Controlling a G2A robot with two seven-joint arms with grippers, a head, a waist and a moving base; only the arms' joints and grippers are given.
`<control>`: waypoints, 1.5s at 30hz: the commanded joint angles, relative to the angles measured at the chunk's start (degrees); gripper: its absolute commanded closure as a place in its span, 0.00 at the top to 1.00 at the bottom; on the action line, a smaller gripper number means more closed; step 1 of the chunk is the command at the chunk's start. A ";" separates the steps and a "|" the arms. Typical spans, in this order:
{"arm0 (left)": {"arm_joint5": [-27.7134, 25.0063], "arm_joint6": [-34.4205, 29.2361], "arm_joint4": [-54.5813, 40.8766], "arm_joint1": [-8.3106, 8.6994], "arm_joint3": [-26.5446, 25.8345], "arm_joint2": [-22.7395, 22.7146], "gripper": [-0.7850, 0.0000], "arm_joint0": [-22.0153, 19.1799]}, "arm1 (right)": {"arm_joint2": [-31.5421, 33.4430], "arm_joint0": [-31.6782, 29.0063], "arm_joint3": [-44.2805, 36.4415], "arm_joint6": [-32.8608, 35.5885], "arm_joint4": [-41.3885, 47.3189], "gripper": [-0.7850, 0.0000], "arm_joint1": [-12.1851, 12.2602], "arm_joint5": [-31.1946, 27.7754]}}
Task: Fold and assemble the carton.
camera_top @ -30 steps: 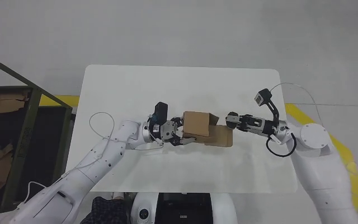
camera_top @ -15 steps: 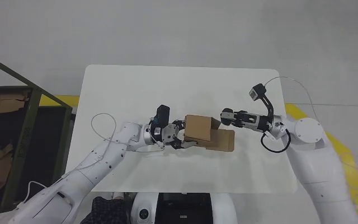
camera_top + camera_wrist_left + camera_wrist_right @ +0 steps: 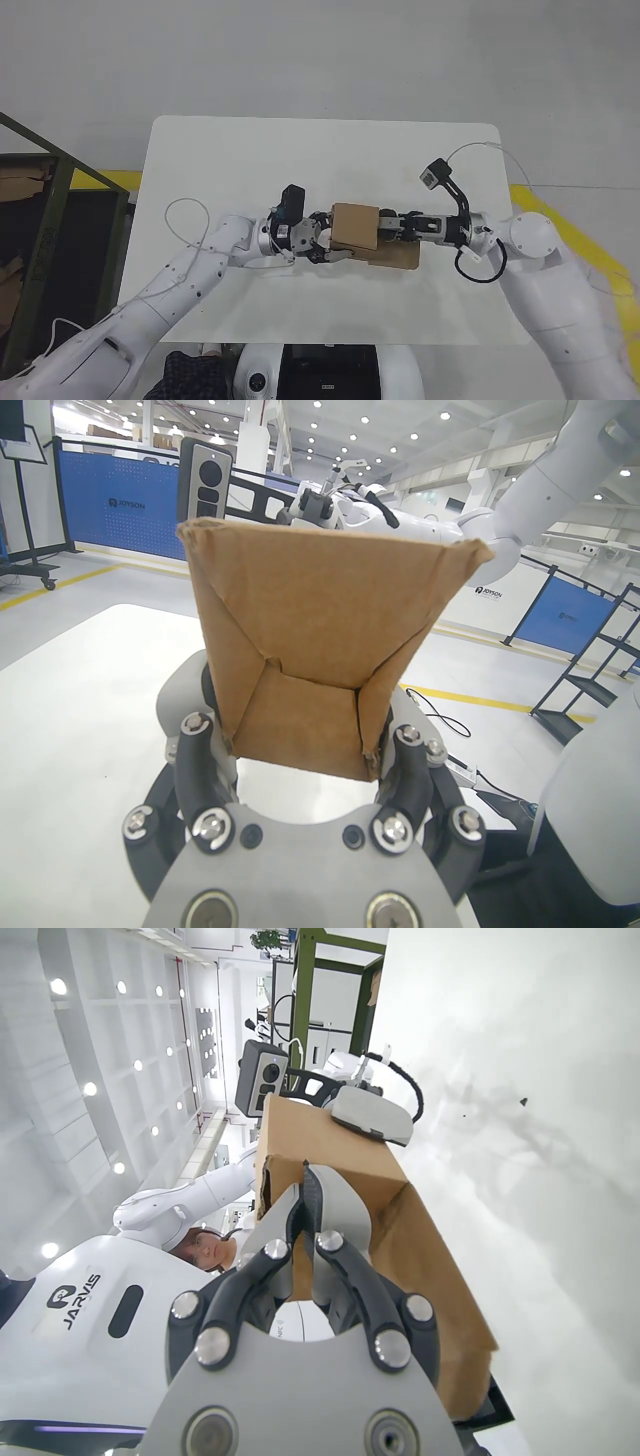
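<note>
A brown carton (image 3: pixel 355 226) is held on its side above the middle of the white table (image 3: pixel 250 160). My left gripper (image 3: pixel 322 240) is shut on its left end; in the left wrist view the fingers (image 3: pixel 200 745) straddle the carton (image 3: pixel 310 615) on both sides. My right gripper (image 3: pixel 388 228) is shut, with its tips pressed against the carton's right end. In the right wrist view its closed gripper (image 3: pixel 303 1173) meets the edge of the carton (image 3: pixel 350 1153). One long flap (image 3: pixel 398 255) sticks out in the air by the near right corner.
A thin cable (image 3: pixel 185 225) loops over the table beside the left arm. A dark green frame (image 3: pixel 40 200) stands off the table's left edge. The far half of the table offers free room.
My right gripper has moved further left at the carton's right end. The left gripper kept its hold.
</note>
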 commanded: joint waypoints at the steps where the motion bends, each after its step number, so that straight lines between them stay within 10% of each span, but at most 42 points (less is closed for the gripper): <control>1: 0.00 0.29 0.12 -0.04 0.07 0.08 0.54 -0.18 | -0.62 0.38 -0.20 -0.17 0.12 0.00 -0.11 -0.08; 19: 0.52 3.62 1.60 0.32 1.77 -3.81 0.55 0.03 | 16.63 -11.29 -2.41 -3.16 -5.55 0.00 3.43 5.74; 45: 1.07 3.11 1.92 -1.33 0.80 -5.06 0.47 1.17 | 1.94 -8.07 1.50 -3.24 6.10 0.00 0.66 0.00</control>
